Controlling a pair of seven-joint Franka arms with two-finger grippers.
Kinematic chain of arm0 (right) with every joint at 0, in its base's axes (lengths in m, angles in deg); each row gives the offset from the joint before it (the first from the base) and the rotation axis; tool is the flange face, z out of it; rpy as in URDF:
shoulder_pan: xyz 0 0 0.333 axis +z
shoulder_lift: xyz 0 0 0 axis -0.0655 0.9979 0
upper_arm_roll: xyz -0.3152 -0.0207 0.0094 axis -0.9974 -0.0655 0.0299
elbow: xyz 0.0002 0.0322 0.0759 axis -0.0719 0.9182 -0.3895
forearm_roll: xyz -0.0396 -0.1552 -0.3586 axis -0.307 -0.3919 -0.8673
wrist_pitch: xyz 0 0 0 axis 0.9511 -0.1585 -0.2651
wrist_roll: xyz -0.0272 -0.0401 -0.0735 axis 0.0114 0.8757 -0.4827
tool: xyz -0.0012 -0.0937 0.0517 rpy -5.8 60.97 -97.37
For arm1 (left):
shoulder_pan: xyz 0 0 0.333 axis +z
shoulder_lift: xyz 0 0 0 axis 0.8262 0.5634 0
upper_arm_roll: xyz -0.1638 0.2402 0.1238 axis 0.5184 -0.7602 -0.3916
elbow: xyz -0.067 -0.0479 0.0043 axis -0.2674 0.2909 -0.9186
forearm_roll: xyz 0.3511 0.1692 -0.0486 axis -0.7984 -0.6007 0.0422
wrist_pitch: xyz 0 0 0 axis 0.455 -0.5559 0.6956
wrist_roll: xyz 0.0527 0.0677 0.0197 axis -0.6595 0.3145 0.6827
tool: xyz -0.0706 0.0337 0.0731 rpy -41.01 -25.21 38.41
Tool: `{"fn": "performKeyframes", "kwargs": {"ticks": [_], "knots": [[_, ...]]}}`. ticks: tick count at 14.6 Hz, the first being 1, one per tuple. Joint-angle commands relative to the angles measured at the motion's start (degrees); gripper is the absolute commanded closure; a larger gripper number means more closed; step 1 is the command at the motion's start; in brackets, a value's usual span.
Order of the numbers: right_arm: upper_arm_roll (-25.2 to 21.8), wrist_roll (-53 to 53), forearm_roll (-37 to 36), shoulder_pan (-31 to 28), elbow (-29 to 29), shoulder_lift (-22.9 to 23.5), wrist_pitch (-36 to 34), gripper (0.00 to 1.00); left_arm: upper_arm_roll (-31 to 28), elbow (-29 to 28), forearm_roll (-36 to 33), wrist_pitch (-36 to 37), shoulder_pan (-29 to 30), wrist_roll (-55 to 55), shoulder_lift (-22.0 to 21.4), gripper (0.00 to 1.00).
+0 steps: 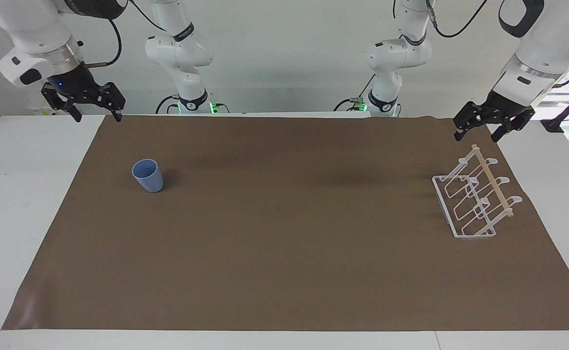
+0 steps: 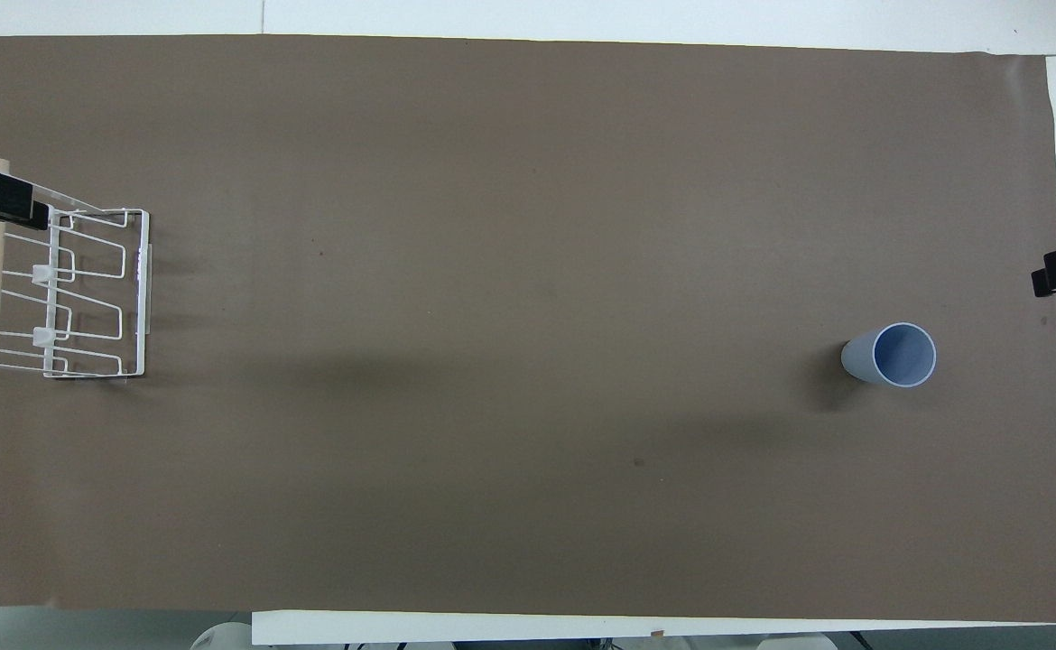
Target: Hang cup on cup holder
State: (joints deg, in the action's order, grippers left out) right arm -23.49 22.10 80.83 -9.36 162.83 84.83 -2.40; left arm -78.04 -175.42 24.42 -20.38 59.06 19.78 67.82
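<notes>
On the worktop (image 1: 46,160), toward the right arm's end, the cup (image 1: 148,175) stands upright, mouth up, on the brown mat (image 1: 284,243); nothing touches it. The cup holder (image 1: 474,199) sits well apart from it at the left arm's end, base frame flat, prongs rising to the wooden rod (image 1: 492,181); no cup hangs there, so the task is judged not begun. The right hand (image 1: 96,116) hangs raised over the mat at its own end, fingers spread and empty; judged best placed for the pick. The left hand (image 1: 479,131) hangs over the holder, likewise spread and empty; it appears to wait.

In the overhead view only one dark fingertip of each hand enters the edge; the holder's outer prongs are cut off there.
</notes>
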Motion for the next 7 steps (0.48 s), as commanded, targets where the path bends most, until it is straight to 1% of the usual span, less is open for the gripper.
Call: {"fn": "performKeyframes", "kwargs": {"ticks": [1,5,6,7], "knots": [[0.21,1.63,0.53,-0.73,1.37,-0.94,0.9,0.0,-0.16,-0.09,0.49,0.21,0.42,0.53,-0.44,0.0],[0.21,1.71,0.61,-0.64,1.37,-0.94,0.72,0.0,-0.17,-0.18,0.49,0.3,0.33,0.53,-0.44,0.0],[0.21,1.89,0.61,-0.64,2.07,-1.2,0.81,0.0,-0.17,-0.18,0.49,0.3,0.33,0.53,-0.44,0.0],[0.21,2.07,0.61,-0.73,4.25,-2.33,1.16,0.0,-0.17,-0.18,0.49,0.3,0.33,0.53,-0.44,0.0]]}}
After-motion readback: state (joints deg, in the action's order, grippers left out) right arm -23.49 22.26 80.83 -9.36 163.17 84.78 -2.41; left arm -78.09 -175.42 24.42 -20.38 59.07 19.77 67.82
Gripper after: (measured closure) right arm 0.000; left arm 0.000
